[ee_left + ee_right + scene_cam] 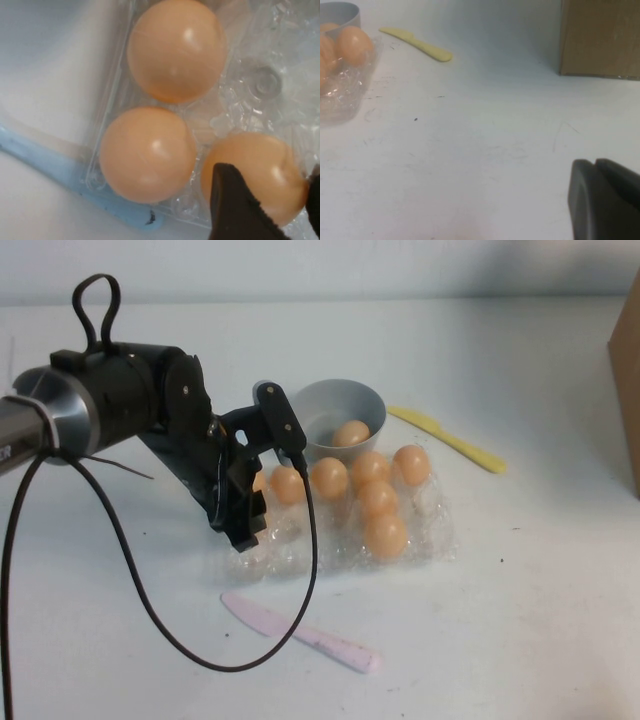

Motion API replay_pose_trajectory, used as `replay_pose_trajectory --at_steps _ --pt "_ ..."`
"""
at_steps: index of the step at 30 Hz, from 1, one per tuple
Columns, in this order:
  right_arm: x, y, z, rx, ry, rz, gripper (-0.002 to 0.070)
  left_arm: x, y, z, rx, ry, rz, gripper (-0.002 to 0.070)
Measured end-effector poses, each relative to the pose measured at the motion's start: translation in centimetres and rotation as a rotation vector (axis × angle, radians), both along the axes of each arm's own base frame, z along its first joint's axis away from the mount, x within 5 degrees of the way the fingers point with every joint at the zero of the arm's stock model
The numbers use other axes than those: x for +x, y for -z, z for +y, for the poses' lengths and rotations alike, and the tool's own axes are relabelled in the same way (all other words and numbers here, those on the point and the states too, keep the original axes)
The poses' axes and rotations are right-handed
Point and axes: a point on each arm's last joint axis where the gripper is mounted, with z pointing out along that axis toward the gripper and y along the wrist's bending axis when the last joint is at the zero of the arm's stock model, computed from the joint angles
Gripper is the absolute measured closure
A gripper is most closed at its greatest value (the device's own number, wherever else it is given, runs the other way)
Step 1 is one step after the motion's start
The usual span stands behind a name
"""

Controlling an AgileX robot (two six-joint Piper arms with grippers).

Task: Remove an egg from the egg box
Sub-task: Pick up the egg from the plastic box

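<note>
The clear plastic egg box [420, 530] lies mid-table with several orange-tan eggs in its cups, such as one at the front right [385, 535]. My left gripper [250, 535] hangs over the box's left part, tilted down. In the left wrist view the box [265, 85] holds three eggs. My left gripper [270, 210] is open, its dark fingers [235, 210] standing on either side of one egg [260, 165] that sits in its cup. My right gripper [602, 200] is shut and empty, low over bare table to the right, outside the high view.
A grey bowl [330, 400] with one egg [350, 432] stands behind the box. A yellow knife [445, 438] lies to its right and a pink knife [300, 635] in front. A cardboard box [628, 370] stands at the right edge. A light blue utensil [50, 160] lies beside the box.
</note>
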Motion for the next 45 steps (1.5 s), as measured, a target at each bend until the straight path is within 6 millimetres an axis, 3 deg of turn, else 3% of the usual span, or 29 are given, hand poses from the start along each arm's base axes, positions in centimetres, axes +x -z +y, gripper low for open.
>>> replay_pose_trajectory --at_steps 12,19,31,35,40,45 --pt "0.0 0.0 0.0 0.0 0.0 0.0 0.0694 0.0 -0.3 0.0 -0.004 0.0 -0.004 0.0427" --pt "0.0 0.0 0.0 0.0 0.0 0.0 0.0694 -0.3 -1.2 0.2 -0.003 0.004 -0.02 0.0542" --pt "0.0 0.0 0.0 0.0 0.0 0.0 0.0694 -0.5 -1.4 0.3 0.008 0.009 -0.012 0.0552" --pt "0.0 0.0 0.0 0.0 0.0 0.0 0.0694 -0.5 -1.4 0.3 0.008 0.009 -0.012 0.0489" --pt "0.0 0.0 0.0 0.0 0.0 0.0 0.0694 -0.4 -1.0 0.3 0.013 0.009 -0.002 0.0307" --pt "0.0 0.0 0.0 0.0 0.0 0.0 0.0694 -0.2 -0.2 0.2 0.021 0.01 0.01 0.026"
